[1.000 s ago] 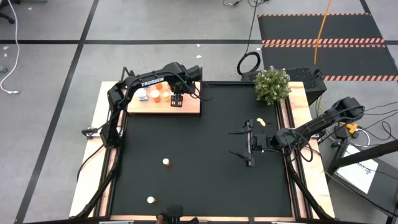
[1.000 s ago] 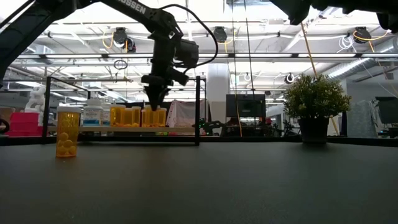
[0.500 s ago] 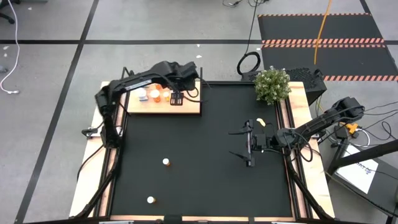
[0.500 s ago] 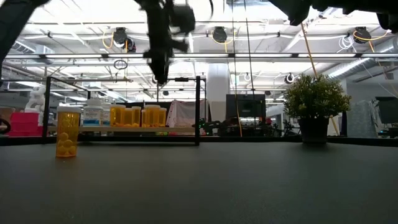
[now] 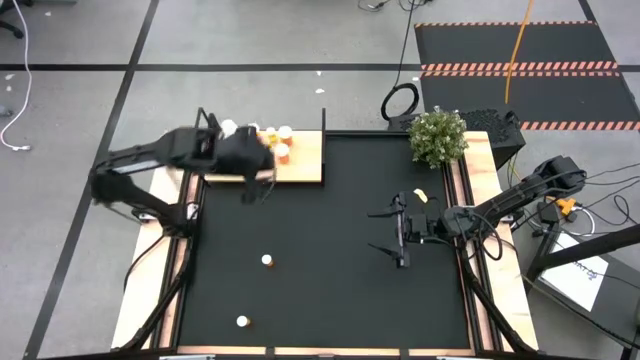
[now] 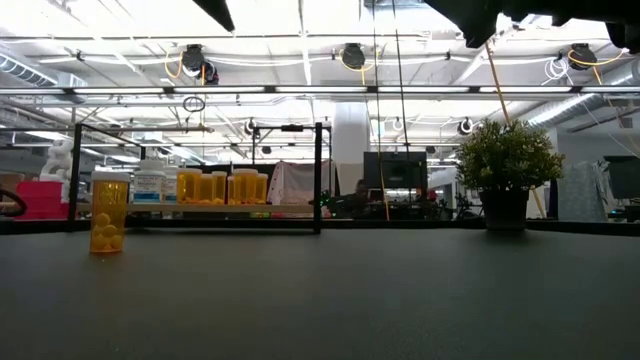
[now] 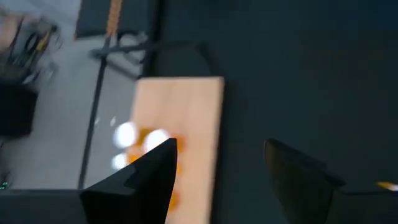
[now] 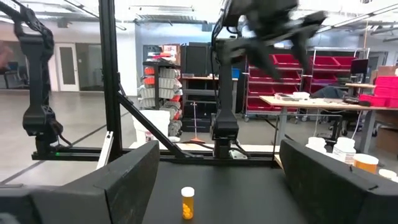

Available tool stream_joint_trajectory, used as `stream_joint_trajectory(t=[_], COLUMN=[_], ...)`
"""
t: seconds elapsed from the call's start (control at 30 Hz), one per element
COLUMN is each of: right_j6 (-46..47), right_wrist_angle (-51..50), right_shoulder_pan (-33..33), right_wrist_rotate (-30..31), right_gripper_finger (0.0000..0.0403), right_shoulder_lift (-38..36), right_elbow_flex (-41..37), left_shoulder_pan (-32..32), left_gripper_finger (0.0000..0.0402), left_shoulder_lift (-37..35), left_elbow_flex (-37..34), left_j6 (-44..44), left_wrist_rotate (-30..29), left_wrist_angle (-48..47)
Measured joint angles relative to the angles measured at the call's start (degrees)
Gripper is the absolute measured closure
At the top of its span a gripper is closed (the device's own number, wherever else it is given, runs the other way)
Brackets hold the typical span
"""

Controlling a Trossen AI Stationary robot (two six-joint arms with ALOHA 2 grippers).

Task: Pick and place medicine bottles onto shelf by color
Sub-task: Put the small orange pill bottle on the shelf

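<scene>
Shelf: flat light-wood board w/ thin black corner posts (image 5: 300,165), at far-left corner of the black-mat worktop (image 5: 330,290); landmark for all below.
On shelf: small round medicine bottles, orange-bodied w/ white caps plus white ones, clustered along its far edge (image 5: 280,140); low view shows them as a row of orange bottles (image 6: 222,186) w/ a white one at the end.
Off shelf: two orange white-capped bottles on the mat, well apart from shelf on its near side, one mid-mat (image 5: 267,260), one close to the near edge (image 5: 241,321); the tall orange bottle (image 6: 109,213) in low view is prob. one of these.
Left claw: (image 5: 252,178) blurred, over shelf's near edge; fingers (image 7: 140,180) parted, nothing between them, so empty.
Right claw: (image 5: 399,231) waits over the mat, well to the right of shelf; jaws wide, empty.
Handling (judged): bottles light, rigid plastic, smooth and round, so apt to slip or tip; grip mid-body across the diameter, below the cap, square-on. Pills seem loose inside; wt. may shift.
Surface: matte black mat, looks flat, wood side strips.
Room: open lab, grey floor w/ black tape lines, potted green plant (image 5: 438,135) at the worktop's far-right corner.
</scene>
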Motion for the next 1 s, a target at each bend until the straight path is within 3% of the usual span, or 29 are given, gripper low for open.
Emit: stream_joint_trajectory(t=[0.23, 0.5, 0.73, 1.0], right_j6=[2.31, 6.98, 10.05, 13.99], right_wrist_angle=[0.07, 1.34, -0.04, -0.35], right_shoulder_pan=[-0.09, -1.28, -2.12, -1.09], right_wrist_rotate=[2.27, 3.6, 6.34, 6.21], right_gripper_finger=[0.0074, 0.0074, 0.0074, 0.0074], right_shoulder_lift=[-0.02, -0.02, 0.0, 2.35], right_elbow_flex=[0.0, 0.0, 0.0, 0.02], left_shoulder_pan=[-16.81, -30.52, -37.07, -39.93], left_gripper_finger=[0.016, 0.016, 0.016, 0.016], left_shoulder_lift=[-11.39, -13.48, -13.01, -13.01], left_elbow_flex=[-17.36, -29.45, -37.34, -47.45], left_j6=[-9.91, -22.22, -28.56, -33.56], left_wrist_rotate=[-8.16, -18.06, -22.57, -22.62], left_wrist_angle=[9.66, 13.03, 19.6, 32.53])
